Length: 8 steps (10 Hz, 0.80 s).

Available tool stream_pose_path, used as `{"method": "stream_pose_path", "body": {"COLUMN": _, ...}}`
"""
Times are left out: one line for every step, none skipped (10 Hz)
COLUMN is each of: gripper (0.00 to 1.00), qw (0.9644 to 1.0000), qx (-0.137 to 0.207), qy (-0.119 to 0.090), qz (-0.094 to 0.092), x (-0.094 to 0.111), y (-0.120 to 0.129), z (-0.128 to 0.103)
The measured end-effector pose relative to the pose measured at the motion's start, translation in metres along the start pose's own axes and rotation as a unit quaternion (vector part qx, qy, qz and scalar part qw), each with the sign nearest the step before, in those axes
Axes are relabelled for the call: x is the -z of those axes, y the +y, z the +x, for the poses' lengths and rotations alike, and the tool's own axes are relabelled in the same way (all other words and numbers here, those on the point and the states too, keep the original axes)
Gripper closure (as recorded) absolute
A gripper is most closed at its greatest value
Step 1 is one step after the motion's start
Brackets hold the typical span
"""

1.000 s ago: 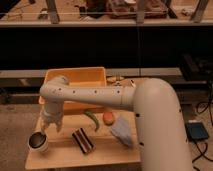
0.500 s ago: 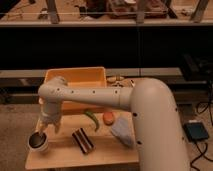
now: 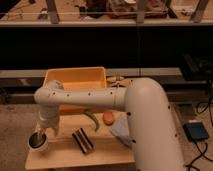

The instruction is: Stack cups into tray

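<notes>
A cream-white cup (image 3: 37, 143) with a dark inside stands upright at the front left corner of the wooden table (image 3: 107, 152). My gripper (image 3: 40, 133) hangs right over the cup's rim, its tip at or just inside the opening. The white arm reaches in from the right and bends down to it. The yellow-orange tray (image 3: 75, 79) sits at the back of the table, behind the arm, its front wall partly hidden by it.
A dark brown ribbed object (image 3: 83, 140) lies right of the cup. A green curved vegetable (image 3: 91, 120), an orange lump (image 3: 108, 118) and a pale cloth (image 3: 122, 133) lie mid-table. A blue device (image 3: 196, 131) is on the floor at right.
My gripper has come down a little and slightly left, closer to the cream-white cup's opening. The cup and the other things have not moved.
</notes>
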Motion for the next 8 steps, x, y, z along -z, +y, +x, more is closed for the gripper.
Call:
{"method": "stream_pose_path", "body": {"gripper": 0.48, "qw": 1.0000, "qx": 0.001, "qy": -0.001, "qz": -0.003, "x": -0.004, "y": -0.002, "z": -0.001}}
{"method": "stream_pose_path", "body": {"gripper": 0.48, "qw": 1.0000, "qx": 0.002, "qy": -0.002, "qz": -0.007, "x": -0.008, "y": -0.002, "z": -0.001}}
{"method": "stream_pose_path", "body": {"gripper": 0.49, "qw": 0.9999, "qx": 0.004, "qy": -0.005, "qz": -0.011, "x": -0.013, "y": -0.004, "z": -0.002}}
{"method": "stream_pose_path", "body": {"gripper": 0.53, "qw": 0.9999, "qx": 0.004, "qy": -0.008, "qz": -0.011, "x": -0.016, "y": -0.004, "z": -0.003}}
{"method": "stream_pose_path", "body": {"gripper": 0.63, "qw": 0.9999, "qx": 0.004, "qy": -0.013, "qz": -0.011, "x": -0.021, "y": -0.004, "z": -0.004}}
{"method": "stream_pose_path", "body": {"gripper": 0.73, "qw": 0.9998, "qx": 0.004, "qy": -0.019, "qz": -0.010, "x": -0.025, "y": -0.004, "z": -0.005}}
{"method": "stream_pose_path", "body": {"gripper": 0.85, "qw": 0.9996, "qx": 0.007, "qy": -0.027, "qz": -0.010, "x": -0.029, "y": -0.004, "z": -0.006}}
{"method": "stream_pose_path", "body": {"gripper": 0.92, "qw": 0.9995, "qx": 0.009, "qy": -0.029, "qz": -0.009, "x": -0.031, "y": -0.005, "z": -0.007}}
